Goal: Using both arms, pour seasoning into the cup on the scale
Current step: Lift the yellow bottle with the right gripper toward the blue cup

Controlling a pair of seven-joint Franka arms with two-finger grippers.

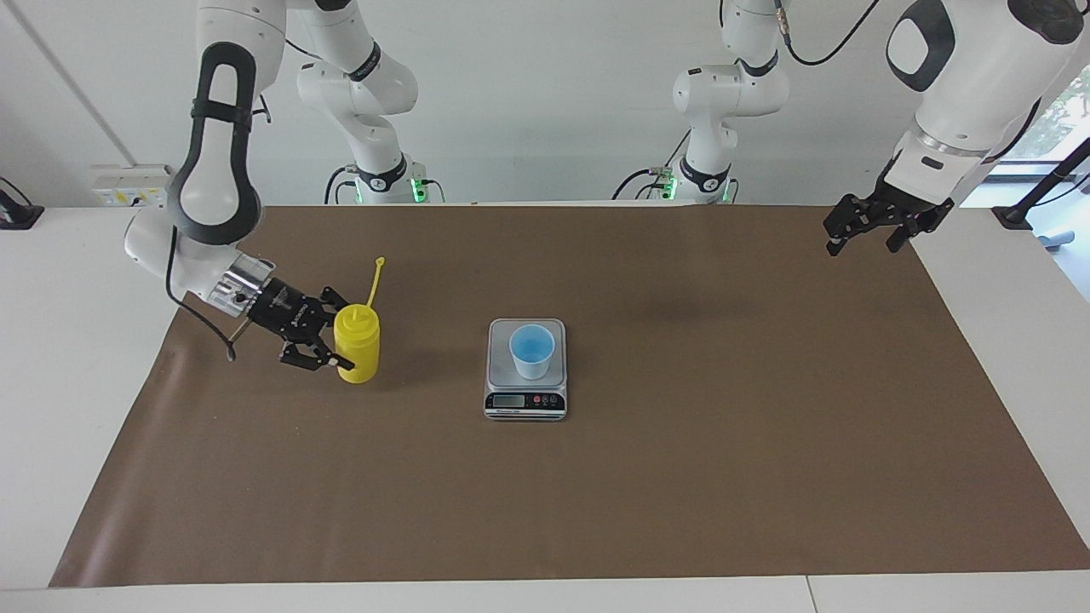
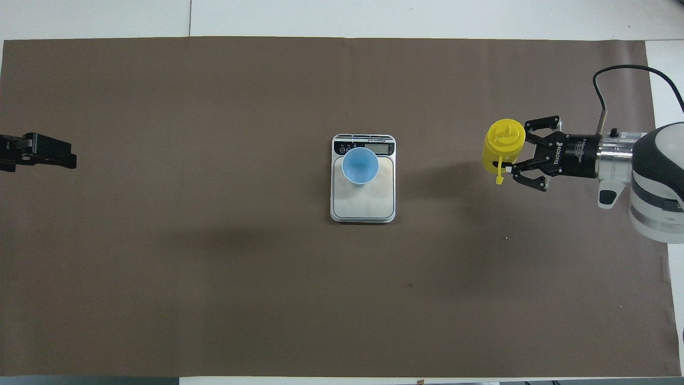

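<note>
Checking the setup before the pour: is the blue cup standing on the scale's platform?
Yes, the facing view shows the light blue cup upright on the grey platform of the kitchen scale, nearer to the robots than its display.

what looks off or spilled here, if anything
Nothing spilled. The cup stands upright on the scale. The right gripper holds the seasoning bottle, its cap strap sticking up loose.

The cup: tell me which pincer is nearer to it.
Right. The right pincer is shut on the seasoning bottle toward the right arm's end of the table from the cup; the left pincer waits open over the mat's edge.
</note>
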